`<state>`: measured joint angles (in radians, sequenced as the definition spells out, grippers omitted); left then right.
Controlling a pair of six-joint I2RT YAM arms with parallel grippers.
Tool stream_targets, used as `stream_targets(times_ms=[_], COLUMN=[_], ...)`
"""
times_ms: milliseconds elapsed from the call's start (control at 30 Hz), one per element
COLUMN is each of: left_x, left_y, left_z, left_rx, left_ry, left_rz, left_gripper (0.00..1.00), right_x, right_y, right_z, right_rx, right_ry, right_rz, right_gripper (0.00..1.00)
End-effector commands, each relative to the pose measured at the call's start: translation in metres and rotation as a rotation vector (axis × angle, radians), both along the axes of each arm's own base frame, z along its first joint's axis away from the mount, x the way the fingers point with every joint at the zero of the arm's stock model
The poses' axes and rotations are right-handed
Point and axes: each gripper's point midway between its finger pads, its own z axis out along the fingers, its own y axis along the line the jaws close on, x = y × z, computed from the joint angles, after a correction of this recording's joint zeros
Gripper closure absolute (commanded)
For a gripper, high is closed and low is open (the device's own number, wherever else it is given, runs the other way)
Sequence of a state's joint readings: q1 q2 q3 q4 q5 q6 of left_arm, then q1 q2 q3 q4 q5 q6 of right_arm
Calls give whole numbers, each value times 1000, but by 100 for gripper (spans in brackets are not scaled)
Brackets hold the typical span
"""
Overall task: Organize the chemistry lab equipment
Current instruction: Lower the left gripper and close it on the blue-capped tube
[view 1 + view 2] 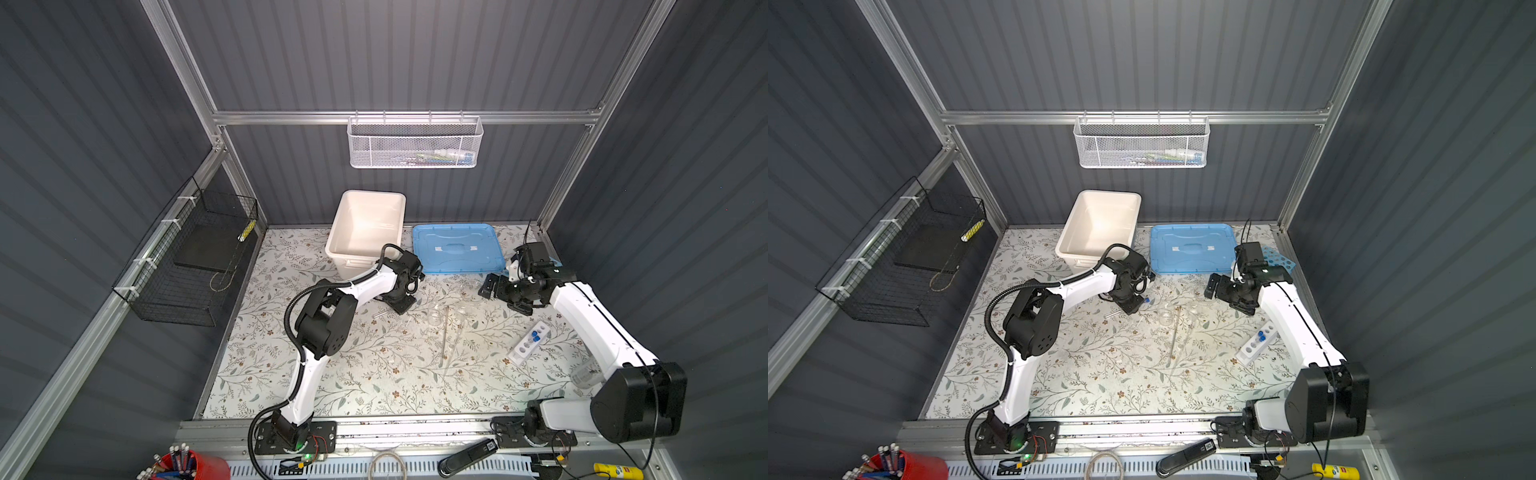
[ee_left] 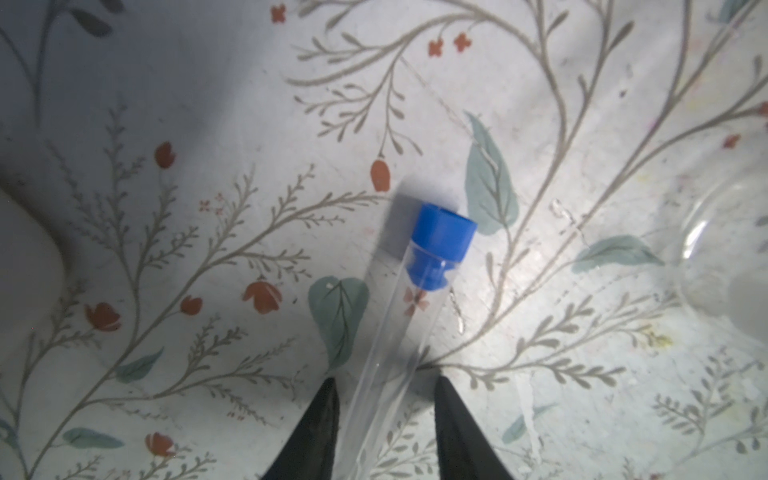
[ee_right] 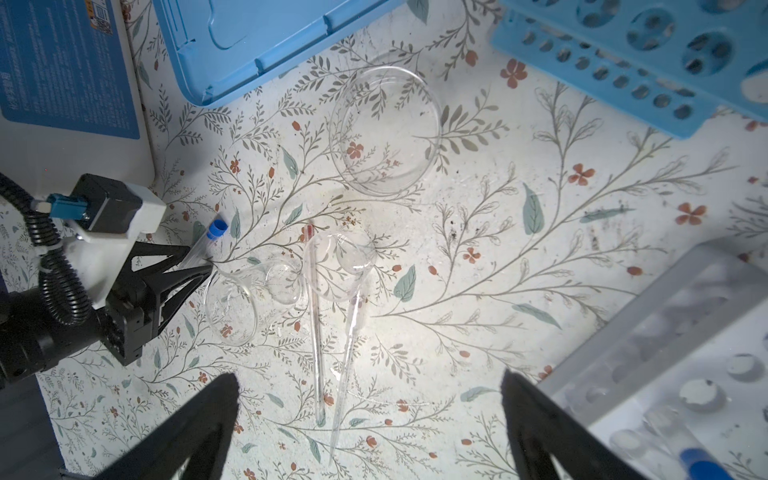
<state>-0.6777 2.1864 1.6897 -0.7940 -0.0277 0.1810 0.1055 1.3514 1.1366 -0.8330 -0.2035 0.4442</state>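
Left end effector (image 2: pixel 384 384): partly open, straddling a tube (image 2: pixel 399 340) lying on the surface (image 2: pixel 208 124); not clamped.
Right end effector (image 3: pixel 369 376): wide open, empty; white rack (image 3: pixel 665 353) just beside it.

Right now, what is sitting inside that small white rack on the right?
Two blue-capped tubes stand in holes of the white rack; the other holes look empty. The tubes' lower parts are hidden inside the rack.
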Motion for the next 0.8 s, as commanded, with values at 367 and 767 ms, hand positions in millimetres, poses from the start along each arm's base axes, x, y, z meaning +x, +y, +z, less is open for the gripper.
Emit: stream_targets(times_ms=[367,767], left_x=[-3,-1], left_y=[14,14], left_z=[-16,-21], left_rx=[52,51], left_ry=[65,74], left_rz=[22,39], left_gripper=[72,78], right_x=[-3,-4], right_y=[-2,-1], right_z=[-1,1], right_rx=[15,21], right_ry=[3,-1], right_rz=[-8,-10], right_gripper=[1,1])
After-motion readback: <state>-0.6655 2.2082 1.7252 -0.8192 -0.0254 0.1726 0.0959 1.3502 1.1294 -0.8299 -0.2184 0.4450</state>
